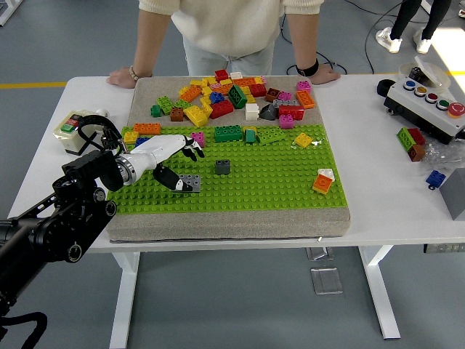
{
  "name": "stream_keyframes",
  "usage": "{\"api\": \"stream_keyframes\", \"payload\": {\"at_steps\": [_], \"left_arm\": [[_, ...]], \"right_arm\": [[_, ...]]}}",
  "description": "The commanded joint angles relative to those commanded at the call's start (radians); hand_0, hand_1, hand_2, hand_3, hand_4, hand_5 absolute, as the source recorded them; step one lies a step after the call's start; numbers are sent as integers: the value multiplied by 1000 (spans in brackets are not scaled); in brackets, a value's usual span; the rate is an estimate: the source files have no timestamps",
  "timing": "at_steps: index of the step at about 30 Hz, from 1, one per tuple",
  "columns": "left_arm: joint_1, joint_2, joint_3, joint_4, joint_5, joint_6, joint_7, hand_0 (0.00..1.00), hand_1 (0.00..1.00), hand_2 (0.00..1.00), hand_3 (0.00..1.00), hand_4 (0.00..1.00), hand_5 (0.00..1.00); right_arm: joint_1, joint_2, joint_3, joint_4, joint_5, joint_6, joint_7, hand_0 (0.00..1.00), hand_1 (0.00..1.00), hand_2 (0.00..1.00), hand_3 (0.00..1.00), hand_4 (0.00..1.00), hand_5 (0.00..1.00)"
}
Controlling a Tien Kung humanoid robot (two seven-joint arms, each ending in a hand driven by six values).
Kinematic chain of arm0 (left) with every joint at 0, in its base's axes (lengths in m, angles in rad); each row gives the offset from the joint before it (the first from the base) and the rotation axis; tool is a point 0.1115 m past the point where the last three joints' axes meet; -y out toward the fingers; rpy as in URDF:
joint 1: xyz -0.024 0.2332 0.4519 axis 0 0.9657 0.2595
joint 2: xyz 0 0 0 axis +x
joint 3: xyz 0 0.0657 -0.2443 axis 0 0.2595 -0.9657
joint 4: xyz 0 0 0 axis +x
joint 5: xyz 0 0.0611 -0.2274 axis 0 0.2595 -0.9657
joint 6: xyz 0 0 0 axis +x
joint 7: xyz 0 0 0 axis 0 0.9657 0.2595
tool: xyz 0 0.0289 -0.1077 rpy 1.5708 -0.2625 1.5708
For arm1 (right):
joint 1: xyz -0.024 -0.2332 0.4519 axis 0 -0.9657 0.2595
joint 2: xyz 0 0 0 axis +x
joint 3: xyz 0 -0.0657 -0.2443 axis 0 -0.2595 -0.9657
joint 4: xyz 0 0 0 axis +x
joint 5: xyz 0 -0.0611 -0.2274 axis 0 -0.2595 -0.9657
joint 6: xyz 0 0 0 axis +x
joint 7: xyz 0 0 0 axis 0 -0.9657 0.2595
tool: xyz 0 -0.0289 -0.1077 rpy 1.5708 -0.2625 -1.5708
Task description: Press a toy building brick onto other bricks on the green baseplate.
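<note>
left robot hand reaches over the green baseplate from the left, fingers spread open, thumb at a flat grey brick low on the plate's left part. dark grey brick sits apart to its right. loose brick pile lies on the tan mat beyond the plate. person's hands rest on the table far edge.
</note>
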Motion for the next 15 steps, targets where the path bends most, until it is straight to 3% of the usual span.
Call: {"api": "stream_keyframes", "payload": {"at_steps": [15], "left_arm": [[-3,1,-2,2,-7,-1,0,766,683,613,648,982,57]], "right_arm": [[0,0,0,0,2,-1,1,760,688,731,700,978,491]]}}
